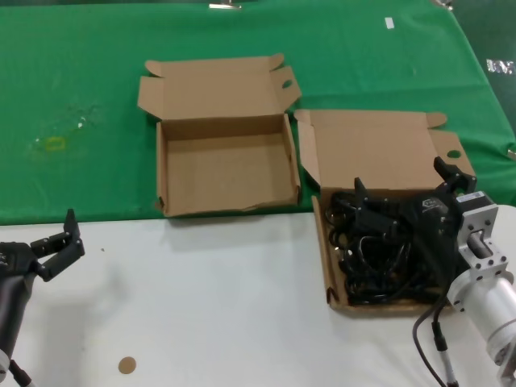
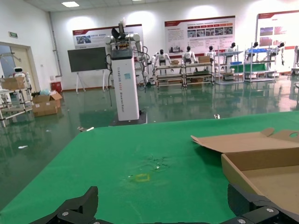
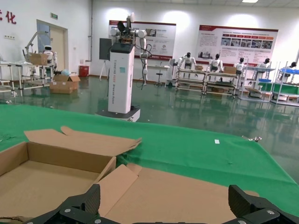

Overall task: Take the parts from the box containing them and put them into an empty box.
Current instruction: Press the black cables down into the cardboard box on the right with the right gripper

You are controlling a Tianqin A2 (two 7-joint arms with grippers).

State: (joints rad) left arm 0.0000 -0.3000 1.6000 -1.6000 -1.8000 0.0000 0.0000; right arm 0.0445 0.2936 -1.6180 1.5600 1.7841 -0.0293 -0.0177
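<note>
Directly over the full box (image 1: 387, 173) at the lower right of the head view, the right gripper (image 1: 403, 189) hangs with its jaws spread wide, one finger tip showing near the box's left side and the other by the holed ear of the lid at the right. The black power cords (image 1: 375, 258) lie heaped beneath it, a tangle of loops filling the tray from its back wall to its front rim; no single cord's long axis can be picked out, though the pile as a whole runs from the back of the box toward the front. The jaws appear to hold nothing, and whether the tips touch the cords cannot be told. Judged from this, the coming move turns on a straight descent: the cords sit just below and slightly nearer the robot than the open fingers.

Up and to the left, at the centre of the head view, the empty box (image 1: 226, 169) sits on the green cloth (image 1: 81, 89) with its lid folded back and its ragged front rim facing the robot, just beside the full box's lid. The right wrist view shows both boxes' lids ahead of the spread fingers.

At the lower left of the head view, the left gripper (image 1: 58, 246) waits over the white table (image 1: 210, 306), jaws open, well apart from both boxes. The right arm is plainly the nearer one.
</note>
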